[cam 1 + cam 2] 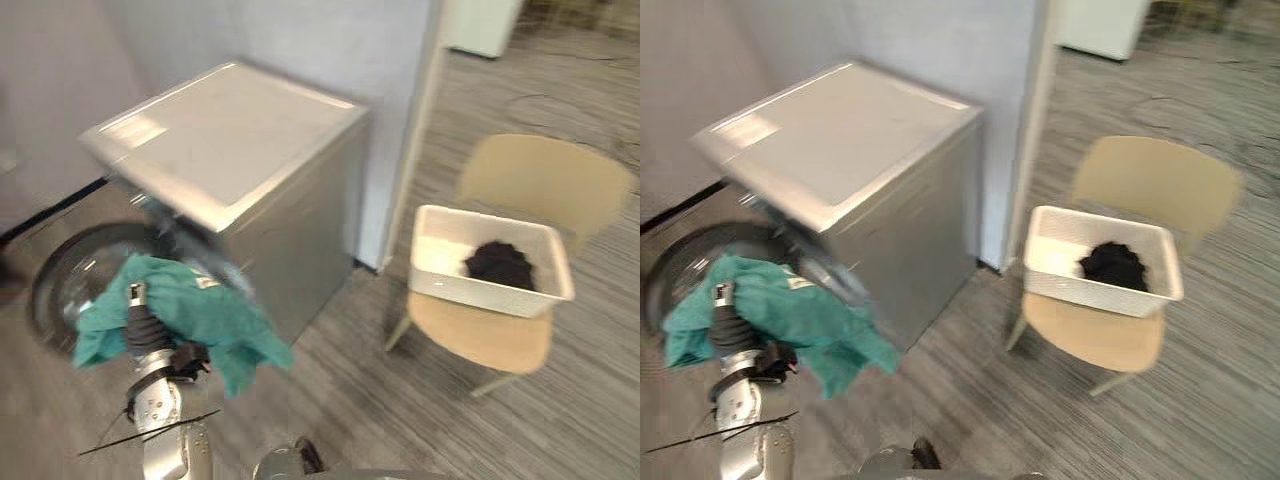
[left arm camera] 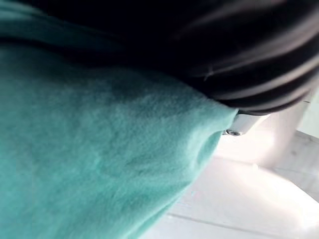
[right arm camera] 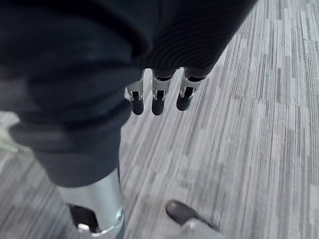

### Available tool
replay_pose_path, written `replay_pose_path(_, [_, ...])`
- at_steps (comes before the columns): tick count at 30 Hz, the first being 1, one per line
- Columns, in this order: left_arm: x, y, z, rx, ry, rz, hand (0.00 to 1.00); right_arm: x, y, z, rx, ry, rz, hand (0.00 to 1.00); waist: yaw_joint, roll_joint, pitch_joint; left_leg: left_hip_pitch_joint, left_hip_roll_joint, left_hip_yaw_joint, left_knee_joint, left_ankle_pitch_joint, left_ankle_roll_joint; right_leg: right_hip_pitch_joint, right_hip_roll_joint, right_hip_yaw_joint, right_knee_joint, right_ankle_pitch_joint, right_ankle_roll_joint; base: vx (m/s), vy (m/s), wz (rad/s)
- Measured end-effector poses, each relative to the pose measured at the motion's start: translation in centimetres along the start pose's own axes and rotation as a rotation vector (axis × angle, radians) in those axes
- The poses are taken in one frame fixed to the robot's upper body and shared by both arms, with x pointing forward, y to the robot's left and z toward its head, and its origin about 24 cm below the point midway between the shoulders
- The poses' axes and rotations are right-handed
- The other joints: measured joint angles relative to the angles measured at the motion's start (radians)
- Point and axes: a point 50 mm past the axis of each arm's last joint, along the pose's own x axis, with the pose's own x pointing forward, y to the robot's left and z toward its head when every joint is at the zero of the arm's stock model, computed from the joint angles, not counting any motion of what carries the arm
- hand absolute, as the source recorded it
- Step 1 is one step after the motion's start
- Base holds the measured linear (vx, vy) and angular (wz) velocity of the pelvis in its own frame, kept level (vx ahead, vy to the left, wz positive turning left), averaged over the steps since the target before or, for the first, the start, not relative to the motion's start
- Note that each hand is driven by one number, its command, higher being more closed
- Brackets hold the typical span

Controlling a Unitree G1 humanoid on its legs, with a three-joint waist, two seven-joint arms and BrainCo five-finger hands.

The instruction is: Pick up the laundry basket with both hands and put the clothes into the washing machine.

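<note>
two garments counted: one teal cloth [image 1: 195,310], one dark bundle [image 1: 498,265]. one white laundry basket [image 1: 440,272], one tan chair [image 1: 480,340], one washing machine [image 1: 250,170].

teal cloth is draped over the left hand [image 1: 141,322] and hangs off both sides of it. that hand grips it, fingers closed on the cloth. washer's round door [image 1: 65,275] sits just beyond and outboard of this hand, and looks swung open.

right hand [image 3: 159,92] hangs over the grey floor, fingers loose and straight, holding nothing.

basket rests on the chair, well apart from the left hand, off to its inner side and farther out. the dark bundle lies inside it.

handling, judged: both garments are soft, limp and light, and trailing ends may catch on the door rim. best bunched at the middle. basket looks stiff, thin-walled and near-empty, so light. take the rim at two opposite sides.
</note>
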Motion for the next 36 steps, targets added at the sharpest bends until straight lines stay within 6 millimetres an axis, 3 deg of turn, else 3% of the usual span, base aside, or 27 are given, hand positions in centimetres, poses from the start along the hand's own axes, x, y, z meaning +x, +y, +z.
replay_pose_path(1, [-0.1, 0.0, -0.4, 0.001, 0.018, 0.0, 1.0, 0.1, 0.5, 0.7, 0.009, -0.017, 0.015, 0.0, 0.002, 0.004, 0.007, -0.01, -0.012, -0.012, 0.02, -0.005, 0.006, 0.006, -0.011, -0.005, 0.017, 0.001, 0.001, -0.04, 0.242, 0.62])
replay_pose_path(4, [-1.2, -1.5, -2.1, -0.034, 0.116, -0.069, 1.0, 0.1, 2.2, 3.7, 0.0, -0.119, 0.073, 0.0, 0.005, -0.014, 0.002, -0.015, -0.19, -0.118, -0.048, -0.015, 0.019, 0.008, -0.169, -0.03, 0.143, -0.038, -0.038, -0.02, 0.395, 1.14])
replay_pose_path(6, [-1.5, -1.8, -2.4, -0.037, 0.129, -0.096, 1.0, -0.1, 3.0, 4.5, -0.031, -0.147, 0.097, 0.0, 0.011, -0.026, 0.012, 0.011, -0.246, -0.128, -0.071, -0.019, 0.035, 0.01, -0.23, -0.004, 0.206, -0.055, -0.038, 0.02, 0.304, 0.64])
replay_pose_path(7, [-2.0, -1.9, -2.7, -0.036, 0.152, -0.107, 1.0, -0.4, 4.0, 5.2, -0.067, -0.191, 0.126, 0.0, 0.02, -0.03, 0.016, 0.041, -0.29, -0.14, -0.079, -0.026, 0.055, -0.001, -0.278, 0.07, 0.29, -0.085, -0.091, 0.05, 0.262, 0.48])
replay_pose_path(8, [-2.3, -2.1, -3.0, -0.037, 0.171, -0.115, 1.0, -0.9, 5.1, 5.7, -0.09, -0.224, 0.159, 0.0, 0.021, -0.027, 0.018, 0.071, -0.315, -0.154, -0.082, -0.033, 0.074, -0.04, -0.279, 0.209, 0.391, -0.121, -0.169, 0.06, 0.299, 0.49])
replay_pose_path(9, [-2.5, -2.3, -3.1, -0.039, 0.176, -0.124, 1.0, -1.1, 5.7, 5.7, -0.1, -0.236, 0.176, 0.0, 0.022, -0.026, 0.018, 0.084, -0.327, -0.171, -0.089, -0.034, 0.078, -0.069, -0.257, 0.295, 0.443, -0.137, -0.162, 0.05, 0.191, 0.79])
replay_pose_path(10, [-2.7, -3.2, -3.3, -0.048, 0.188, -0.158, 1.0, -1.8, 7.0, 5.8, -0.104, -0.259, 0.212, 0.0, 0.021, -0.028, 0.02, 0.119, -0.361, -0.218, -0.137, -0.019, 0.08, -0.154, -0.164, 0.489, 0.569, -0.181, -0.103, 0.02, 0.16, 0.93])
replay_pose_path(12, [-3.1, -3.9, -3.6, -0.056, 0.204, -0.188, 1.0, -2.2, 7.9, 5.7, -0.101, -0.269, 0.238, 0.0, 0.008, -0.037, 0.02, 0.163, -0.389, -0.242, -0.234, -0.031, 0.064, -0.226, -0.064, 0.586, 0.632, -0.215, -0.06, 0.07, 0.107, 1.07])
replay_pose_path(13, [-2.9, -4.3, -3.1, -0.051, 0.183, -0.216, 1.0, -2.8, 9.5, 5.7, -0.089, -0.279, 0.273, 0.0, -0.008, -0.085, 0.028, 0.155, -0.368, -0.213, -0.115, -0.067, 0.128, -0.278, -0.046, 0.595, 0.639, -0.232, -0.048, 0.26, -0.062, 1.11])
replay_pose_path(14, [-2.8, -5.3, -2.5, -0.073, 0.153, -0.257, 1.0, -3.0, 9.5, 5.9, -0.074, -0.298, 0.272, 0.0, -0.002, -0.082, 0.038, 0.147, -0.32, -0.247, -0.081, -0.07, 0.076, -0.319, -0.031, 0.577, 0.635, -0.238, -0.031, 0.29, -0.125, 1.01])
replay_pose_path(16, [-2.8, -5.6, -2.9, -0.079, 0.169, -0.257, 1.0, -3.0, 9.4, 5.9, -0.094, -0.302, 0.272, 0.0, 0.001, -0.116, 0.032, 0.152, -0.347, -0.306, -0.081, -0.069, 0.075, -0.34, -0.005, 0.593, 0.541, -0.247, -0.03, 0.17, -0.141, 0.86])
replay_pose_path(17, [-3.0, -5.7, -3.5, -0.082, 0.195, -0.255, 1.0, -3.1, 9.6, 5.5, -0.085, -0.296, 0.278, 0.0, -0.008, -0.107, 0.033, 0.151, -0.356, -0.348, -0.084, -0.066, 0.074, -0.338, 0.026, 0.594, 0.467, -0.246, -0.033, 0.23, -0.098, 1.32])
replay_pose_path(18, [-3.1, -6.0, -4.0, -0.086, 0.217, -0.26, 1.0, -3.1, 9.4, 5.0, -0.089, -0.286, 0.27, 0.0, -0.012, -0.117, 0.022, 0.151, -0.362, -0.383, -0.072, -0.066, 0.073, -0.315, 0.049, 0.595, 0.402, -0.218, -0.057, 0.27, -0.082, 1.3])
replay_pose_path(20, [-3.3, -6.7, -4.7, -0.088, 0.25, -0.284, 1.0, -3.0, 9.4, 4.9, -0.109, -0.286, 0.269, 0.0, 0.001, -0.102, 0.015, 0.162, -0.347, -0.41, -0.039, -0.066, 0.069, -0.262, 0.063, 0.545, 0.349, -0.211, -0.055, 0.26, -0.04, 0.84])
replay_pose_path(22, [-3.3, -6.6, -4.8, -0.09, 0.255, -0.282, 1.0, -3.2, 9.8, 5.0, -0.138, -0.299, 0.286, 0.0, 0.004, -0.084, 0.015, 0.138, -0.307, -0.382, 0.076, -0.046, 0.009, -0.168, 0.085, 0.498, 0.249, -0.184, -0.061, 0.26, -0.003, 0.49])
replay_pose_path(23, [-3.3, -6.6, -4.9, -0.089, 0.257, -0.281, 1.0, -3.3, 10.2, 5.0, -0.156, -0.302, 0.299, 0.0, 0.011, -0.086, 0.017, 0.079, -0.246, -0.303, 0.231, -0.039, -0.023, -0.094, 0.101, 0.487, 0.17, -0.155, -0.063, 0.24, 0.0, -0.04])
replay_pose_path(24, [-3.4, -6.6, -4.9, -0.094, 0.26, -0.283, 1.0, -3.5, 10.6, 5.0, -0.161, -0.302, 0.308, 0.0, 0.036, -0.09, 0.017, 0.055, -0.163, -0.239, 0.299, -0.074, 0.029, -0.047, 0.119, 0.505, 0.109, -0.136, -0.061, 0.22, -0.005, -0.24])
replay_pose_path(25, [-3.4, -6.5, -4.9, -0.094, 0.261, -0.282, 1.0, -3.5, 10.6, 5.0, -0.162, -0.302, 0.309, 0.0, 0.043, -0.089, 0.016, 0.044, -0.124, -0.229, 0.309, -0.076, 0.029, -0.034, 0.126, 0.519, 0.089, -0.129, -0.059, 0.19, 0.018, -0.65])
replay_pose_path(26, [-3.4, -6.5, -4.9, -0.093, 0.261, -0.283, 1.0, -3.5, 10.7, 5.2, -0.167, -0.309, 0.311, 0.0, 0.057, -0.079, 0.009, 0.021, -0.048, -0.228, 0.286, -0.083, 0.006, -0.03, 0.133, 0.55, 0.071, -0.121, -0.049, 0.08, 0.061, -0.59])
replay_pose_path(27, [-3.3, -6.4, -4.9, -0.091, 0.261, -0.279, 1.0, -3.6, 10.9, 5.3, -0.176, -0.317, 0.317, 0.0, 0.057, -0.075, 0.006, 0.015, -0.022, -0.233, 0.248, -0.079, 0.001, -0.035, 0.136, 0.568, 0.069, -0.122, -0.045, 0.11, 0.15, -0.87])
replay_pose_path(28, [-3.3, -6.3, -5.0, -0.089, 0.263, -0.276, 1.0, -3.7, 11.2, 5.7, -0.198, -0.333, 0.33, 0.0, 0.056, -0.064, -0.001, 0.021, 0.015, -0.281, 0.111, -0.036, -0.034, -0.053, 0.142, 0.611, 0.071, -0.127, -0.029, 0.09, 0.18, -0.89])
replay_pose_path(29, [-3.3, -6.0, -5.0, -0.085, 0.265, -0.266, 1.0, -3.8, 11.3, 5.7, -0.216, -0.341, 0.334, 0.0, 0.057, -0.035, -0.015, 0.041, 0.045, -0.335, -0.024, 0.068, -0.043, -0.073, 0.16, 0.647, 0.081, -0.134, -0.016, 0.19, 0.303, -1.25])
replay_pose_path(30, [-3.1, -5.3, -5.4, -0.069, 0.28, -0.231, 1.0, -3.9, 11.8, 5.3, -0.232, -0.326, 0.352, 0.0, 0.054, -0.063, -0.021, 0.08, 0.03, -0.315, -0.045, 0.073, -0.13, -0.09, 0.148, 0.706, 0.096, -0.141, 0.011, 0.18, 0.251, -1.01])
replay_pose_path(33, [-3.0, -4.3, -5.7, -0.051, 0.295, -0.183, 1.0, -4.3, 12.7, 4.4, -0.271, -0.313, 0.386, 0.0, 0.05, -0.117, -0.013, 0.085, 0.001, -0.361, 0.046, 0.053, -0.095, -0.074, 0.123, 0.768, 0.081, -0.132, 0.034, 0.14, 0.154, -0.69])
replay_pose_path(36, [-3.0, -4.2, -5.7, -0.047, 0.296, -0.164, 1.0, -4.4, 13.0, 3.9, -0.3, -0.302, 0.401, 0.0, 0.053, -0.138, -0.018, 0.086, -0.021, -0.475, 0.135, 0.046, -0.088, -0.06, 0.116, 0.829, 0.086, -0.129, 0.039, 0.06, 0.122, -0.59])
